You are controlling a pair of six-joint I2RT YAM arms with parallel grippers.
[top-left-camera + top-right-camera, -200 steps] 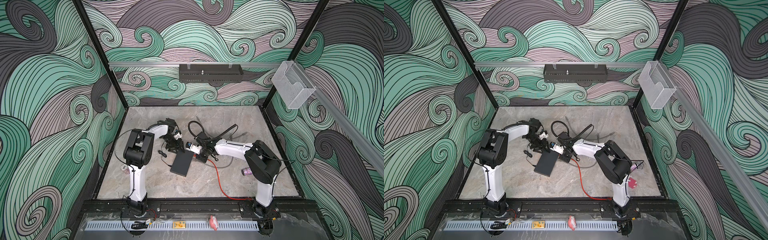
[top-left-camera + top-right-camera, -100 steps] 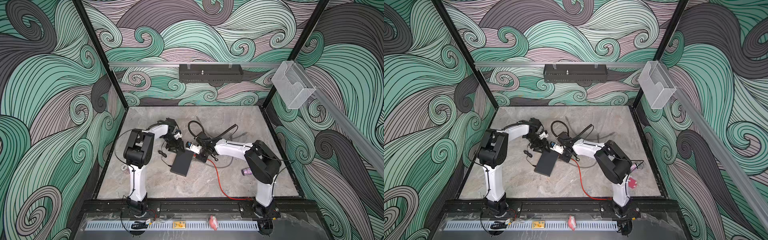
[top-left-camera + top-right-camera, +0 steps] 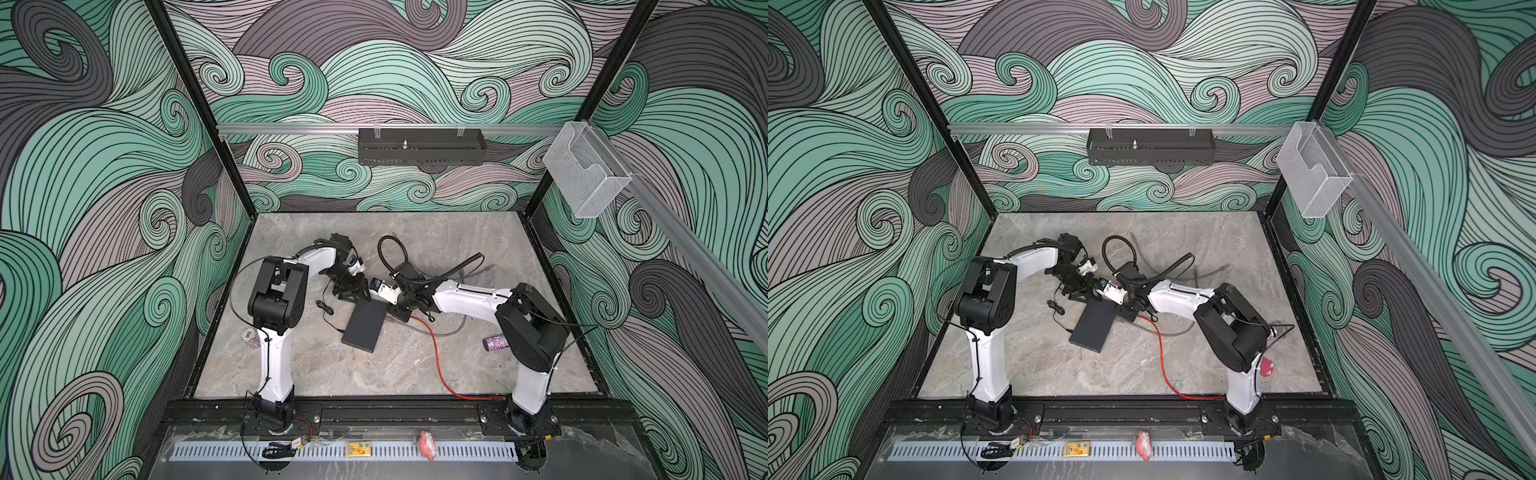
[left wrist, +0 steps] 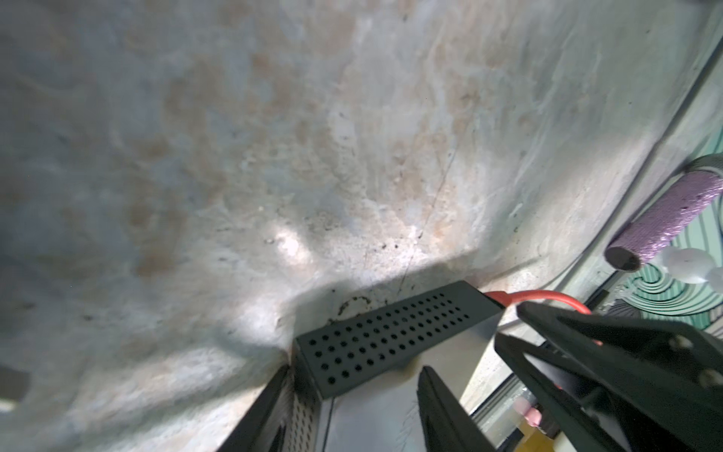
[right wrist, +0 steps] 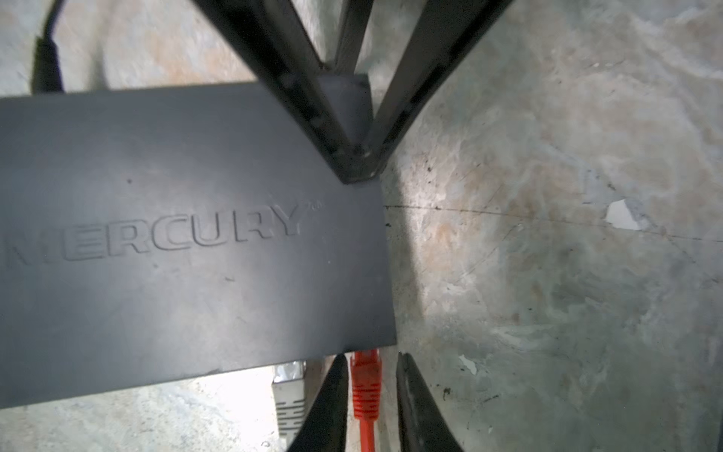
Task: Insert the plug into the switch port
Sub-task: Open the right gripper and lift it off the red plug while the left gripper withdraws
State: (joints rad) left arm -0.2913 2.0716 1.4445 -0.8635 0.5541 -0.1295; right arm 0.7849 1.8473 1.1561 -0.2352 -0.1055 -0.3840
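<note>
Little had changed on the table [image 3: 332, 374] from a second before: the left arm and the switch [image 3: 365, 328] lay where they had been, and only the right arm and its fingers had moved.

On the left, the left gripper [image 3: 355, 296] was down at the far short end of the switch, beyond a thin black cord [image 3: 325, 308] that trailed on the stone. In the left wrist view its fingers [image 4: 446, 415] stood apart with a corner of that perforated end between them. I could not tell whether they pinched the box or merely rested against it.

The switch lay flat in the middle of the table in both top views, its long sides running from near to far and slightly askew.

At its right long side, close to the far corner, was the right gripper [image 5: 371, 355]. It had eased off its earlier tight pinch. The fingers stood open on either side of the plug [image 5: 365, 383], with table showing between it and at least one of them. The plug's nose ran in under the edge of the switch, though how deeply it sat I could not see. Its red cable [image 3: 436, 357] curved back across the table to the front rail. Further right lay a glittery purple tube [image 3: 496, 344], well apart from the rest.
</note>
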